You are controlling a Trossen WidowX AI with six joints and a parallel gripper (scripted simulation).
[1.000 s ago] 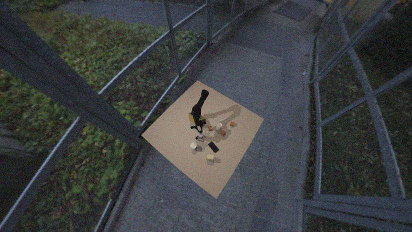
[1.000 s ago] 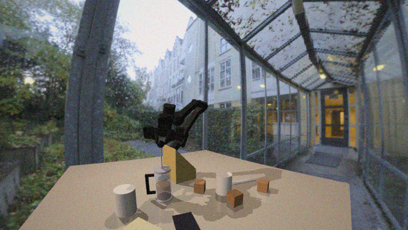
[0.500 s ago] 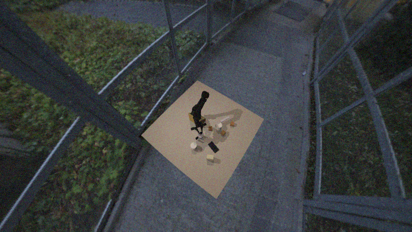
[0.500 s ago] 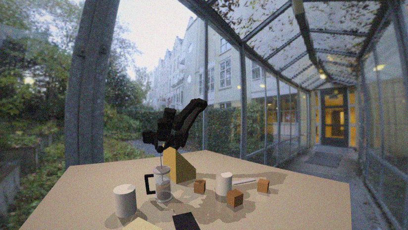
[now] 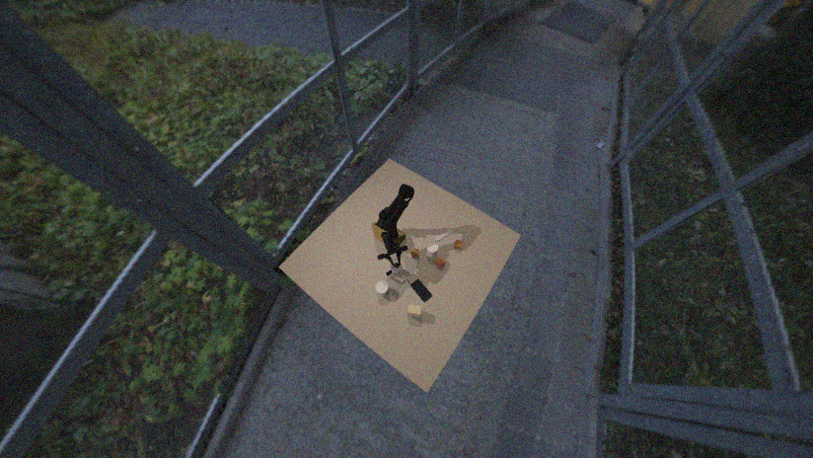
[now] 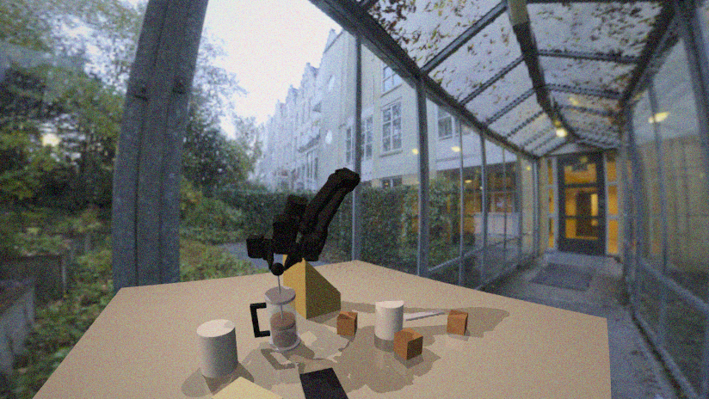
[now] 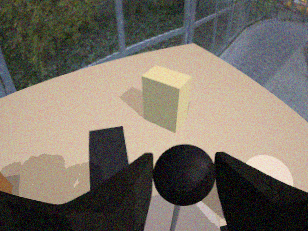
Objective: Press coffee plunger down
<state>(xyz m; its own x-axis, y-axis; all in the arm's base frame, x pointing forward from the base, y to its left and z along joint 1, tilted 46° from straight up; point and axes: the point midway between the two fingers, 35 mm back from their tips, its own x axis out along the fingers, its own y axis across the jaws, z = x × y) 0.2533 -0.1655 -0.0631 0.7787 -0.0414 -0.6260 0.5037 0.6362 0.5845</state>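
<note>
The coffee press [image 6: 283, 316] stands upright on the table, with a clear body, brown contents low inside, a grey lid [image 6: 280, 295] and a black handle [image 6: 255, 319] on its left side in the exterior view. Its thin plunger rod [image 6: 279, 281] rises from the lid to a round black knob [image 6: 277, 269] [image 7: 184, 175]; a length of rod shows above the lid. My gripper [image 6: 277, 267] [image 7: 183, 160] is shut on the plunger knob, one finger on each side in the wrist view. Most of the press is hidden in the wrist view.
A white cylinder [image 6: 216, 349] [image 5: 381, 287] stands near the handle side. A black slab [image 5: 420, 289] [image 7: 107, 154] and a pale yellow block [image 5: 414, 310] [image 7: 160, 99] are nearby. A yellow wedge [image 6: 317, 294] is behind the press. Another white cylinder [image 6: 389, 319] and orange cubes [image 6: 347, 323] [image 6: 408, 344] [image 6: 457, 322] stand right.
</note>
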